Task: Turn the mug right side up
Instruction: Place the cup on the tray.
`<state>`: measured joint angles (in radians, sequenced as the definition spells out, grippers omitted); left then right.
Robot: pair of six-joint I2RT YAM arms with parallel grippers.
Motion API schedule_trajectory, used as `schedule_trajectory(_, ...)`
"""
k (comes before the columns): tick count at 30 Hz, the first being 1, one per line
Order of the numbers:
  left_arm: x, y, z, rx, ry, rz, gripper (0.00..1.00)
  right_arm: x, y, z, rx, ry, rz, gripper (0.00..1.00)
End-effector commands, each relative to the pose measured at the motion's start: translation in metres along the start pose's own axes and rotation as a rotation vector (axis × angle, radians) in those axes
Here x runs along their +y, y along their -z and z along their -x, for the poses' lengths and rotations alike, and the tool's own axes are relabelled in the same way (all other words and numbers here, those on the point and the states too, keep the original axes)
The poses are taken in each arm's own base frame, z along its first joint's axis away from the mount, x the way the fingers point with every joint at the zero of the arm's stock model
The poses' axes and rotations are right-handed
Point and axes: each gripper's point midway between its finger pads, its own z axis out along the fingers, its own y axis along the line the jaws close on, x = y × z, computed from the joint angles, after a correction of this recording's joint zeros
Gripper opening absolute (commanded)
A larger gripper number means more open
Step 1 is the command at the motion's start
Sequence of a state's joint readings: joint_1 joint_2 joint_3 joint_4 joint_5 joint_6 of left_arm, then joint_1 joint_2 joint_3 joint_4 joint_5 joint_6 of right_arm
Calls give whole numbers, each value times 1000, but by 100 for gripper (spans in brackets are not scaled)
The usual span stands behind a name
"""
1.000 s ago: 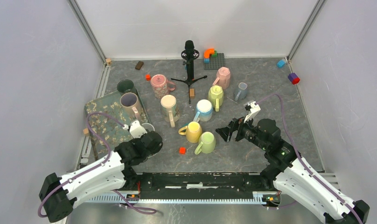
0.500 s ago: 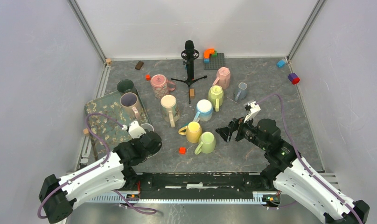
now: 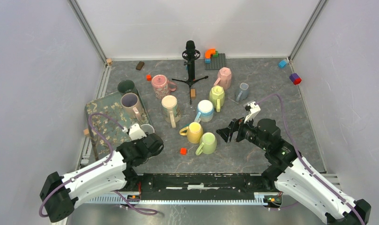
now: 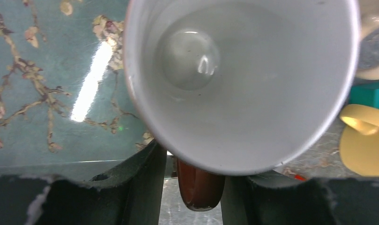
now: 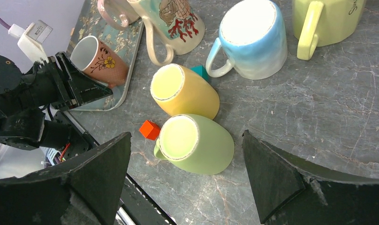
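A brown mug with a white inside and a flower print (image 5: 96,58) lies tilted on the near right edge of the floral tray (image 5: 113,96), its mouth toward the left wrist camera (image 4: 234,79). My left gripper (image 4: 194,180) is opening around its brown handle (image 4: 200,190), one finger on each side. From above, the mug's white rim (image 3: 148,127) shows just beyond the left gripper (image 3: 149,138). My right gripper (image 5: 186,136) is open and empty, hovering over an upside-down green mug (image 5: 197,143); it also shows in the top view (image 3: 226,133).
Upside-down yellow (image 3: 195,132), blue-white (image 3: 205,110), cream (image 3: 170,108), light green (image 3: 217,97) and pink (image 3: 223,77) mugs crowd the middle. Upright mugs stand on the tray (image 3: 131,103) and behind it (image 3: 126,86). A black stand (image 3: 191,61) and a red cube (image 3: 183,151) are nearby.
The left arm has shifted very slightly with the brown mug. The right arm has barely moved.
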<state>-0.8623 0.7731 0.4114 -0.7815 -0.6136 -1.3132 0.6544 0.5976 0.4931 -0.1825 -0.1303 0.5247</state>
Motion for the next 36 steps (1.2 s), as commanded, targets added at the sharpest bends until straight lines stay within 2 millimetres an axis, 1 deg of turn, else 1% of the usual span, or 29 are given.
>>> schedule_trajectory(1, 10, 1, 3, -9, 8, 62, 50, 5, -1, 8, -28, 26, 24, 93)
schedule_trajectory(6, 7, 0, 7, -18, 1, 65, 52, 6, -2, 9, -27, 26, 25, 93)
schedule_trajectory(20, 0, 0, 29, -49, -1, 73, 54, 5, -1, 10, -23, 38, 18, 93)
schedule_trajectory(30, 0, -5, 42, -56, -11, 86, 57, 5, -2, 9, -14, 39, 14, 93)
schedule_trajectory(33, -4, -3, 45, -50, -33, 68, 57, 4, -2, 8, -11, 38, 12, 93)
schedule_trajectory(36, -10, 3, 44, -20, -59, 36, 58, 1, -2, 6, 1, 39, -3, 93)
